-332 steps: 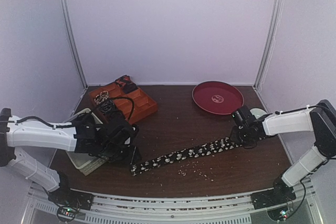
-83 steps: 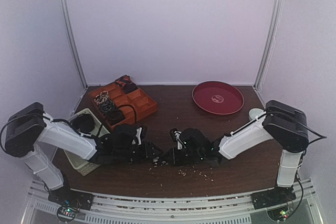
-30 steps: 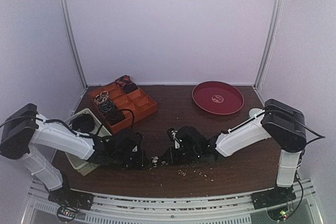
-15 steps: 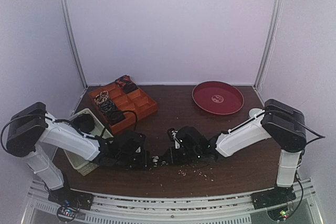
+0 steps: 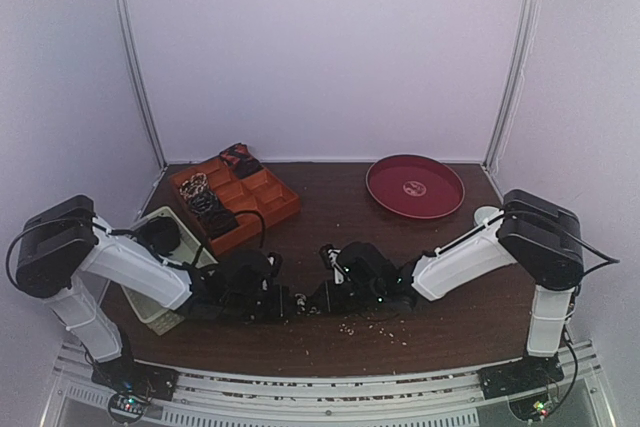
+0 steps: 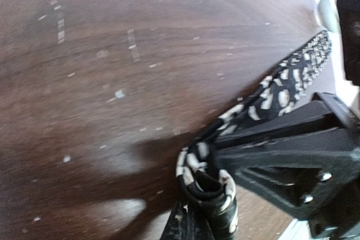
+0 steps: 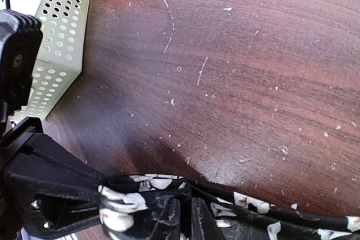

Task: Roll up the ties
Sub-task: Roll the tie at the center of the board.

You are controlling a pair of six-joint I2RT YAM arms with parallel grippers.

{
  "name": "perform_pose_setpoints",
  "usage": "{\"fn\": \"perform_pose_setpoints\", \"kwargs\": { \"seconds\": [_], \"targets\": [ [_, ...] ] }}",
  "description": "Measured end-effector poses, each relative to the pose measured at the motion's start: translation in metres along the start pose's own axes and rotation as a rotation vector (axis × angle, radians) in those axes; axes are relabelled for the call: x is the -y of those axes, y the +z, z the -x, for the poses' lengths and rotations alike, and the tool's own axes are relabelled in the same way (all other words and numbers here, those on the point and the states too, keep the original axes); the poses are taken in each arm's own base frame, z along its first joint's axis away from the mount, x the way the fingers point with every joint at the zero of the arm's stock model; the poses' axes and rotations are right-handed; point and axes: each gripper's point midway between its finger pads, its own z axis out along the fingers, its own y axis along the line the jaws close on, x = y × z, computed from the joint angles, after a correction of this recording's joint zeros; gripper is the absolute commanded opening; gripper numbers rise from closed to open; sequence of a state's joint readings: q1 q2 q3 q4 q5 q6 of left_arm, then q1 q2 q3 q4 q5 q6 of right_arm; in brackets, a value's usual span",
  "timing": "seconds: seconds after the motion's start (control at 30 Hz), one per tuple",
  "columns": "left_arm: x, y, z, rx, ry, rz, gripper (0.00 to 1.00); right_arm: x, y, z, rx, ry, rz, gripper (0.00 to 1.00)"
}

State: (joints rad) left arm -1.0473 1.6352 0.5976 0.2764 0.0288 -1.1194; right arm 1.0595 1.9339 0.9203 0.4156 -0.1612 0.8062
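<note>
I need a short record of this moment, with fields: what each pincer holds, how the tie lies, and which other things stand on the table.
left pincer: shut on the tie, at its folded end
right pincer: shut on the tie, close beside the left one
tie: black with white pattern, near front centre of the table, not yet a full coil
orange tray: back left, rolled ties in some compartments
red plate: back right
white basket: left, next to the tray

Soft, even overhead light, lilac cast on the pale walls, dark table dimmest toward its near edge, wrist views grainy, one corner of each blown out white, soft shadows on the wood, tie smeared up close.
</note>
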Motion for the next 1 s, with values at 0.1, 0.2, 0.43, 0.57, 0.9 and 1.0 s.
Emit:
{"fn": "perform_pose_setpoints", "kwargs": {
  "seconds": [0.1,0.2,0.43,0.57,0.9,1.0],
  "targets": [
    [0.007,0.000,0.002,0.003,-0.003,-0.033,0.00,-0.001,0.000,0.000,0.003,-0.002,0.007,0.11],
    [0.010,0.000,0.003,0.006,-0.004,-0.045,0.00,-0.003,0.000,0.000,0.001,-0.004,0.019,0.10],
    [0.011,-0.007,0.003,0.012,-0.008,-0.052,0.00,-0.016,0.004,-0.004,-0.024,0.052,0.106,0.10],
    [0.009,-0.015,0.003,0.022,-0.014,-0.056,0.00,-0.022,0.005,-0.009,-0.044,0.079,0.137,0.10],
    [0.006,-0.009,0.000,0.006,-0.014,-0.039,0.00,-0.011,0.006,-0.007,-0.034,0.066,0.086,0.12],
    [0.008,-0.008,0.002,0.005,-0.013,-0.040,0.00,-0.007,0.003,-0.004,-0.022,0.048,0.058,0.13]
  ]
}}
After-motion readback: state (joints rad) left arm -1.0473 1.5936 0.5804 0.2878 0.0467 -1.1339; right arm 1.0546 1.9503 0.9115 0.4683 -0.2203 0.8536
